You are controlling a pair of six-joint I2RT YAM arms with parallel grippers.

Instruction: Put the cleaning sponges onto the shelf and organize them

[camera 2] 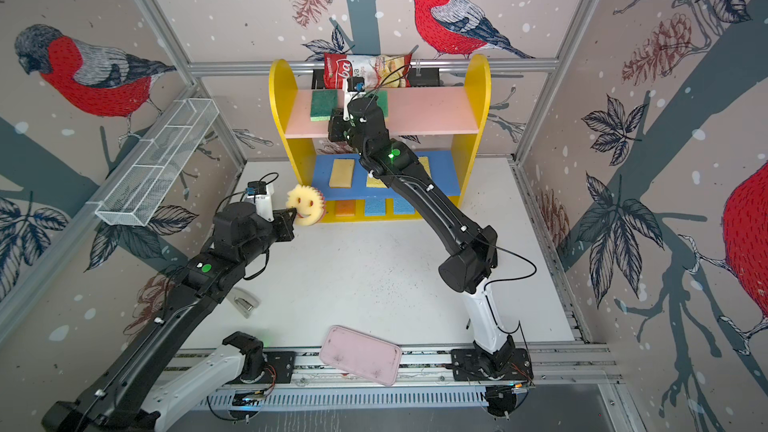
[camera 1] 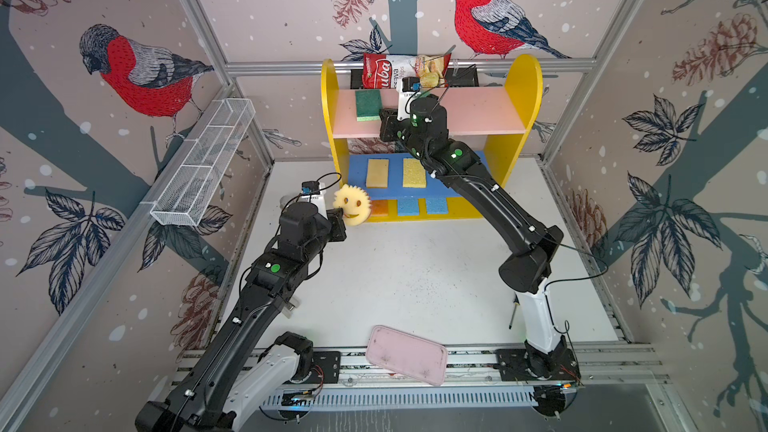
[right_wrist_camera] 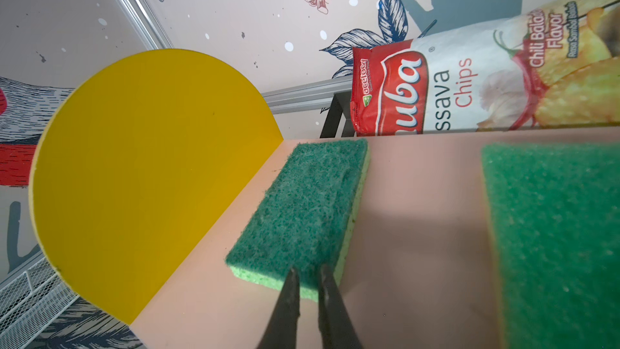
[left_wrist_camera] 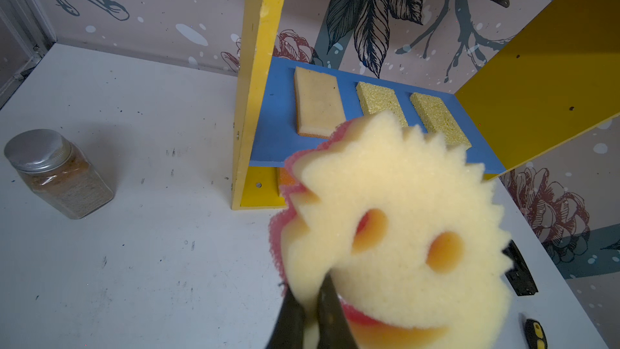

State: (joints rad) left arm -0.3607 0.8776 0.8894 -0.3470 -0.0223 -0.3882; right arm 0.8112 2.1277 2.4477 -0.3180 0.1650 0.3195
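The smiley sponge [camera 1: 351,210] is pinched by the left claw [left_wrist_camera: 307,297] at the shelf's [camera 1: 524,89] 7 o'clock corner, open table [camera 1: 415,276] lying toward 6. The right claw [right_wrist_camera: 307,273], nearly pressed together, is held over a green sponge's [right_wrist_camera: 302,203] near edge.

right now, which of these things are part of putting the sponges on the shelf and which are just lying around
Part of the job: shelf; smiley sponge in the left gripper; green sponges on the pink board; tan sponge and yellow sponges on the blue board; orange sponge and blue sponges on the base.
Just lying about: chips bag, spice jar, pink tray, wire mesh rack.
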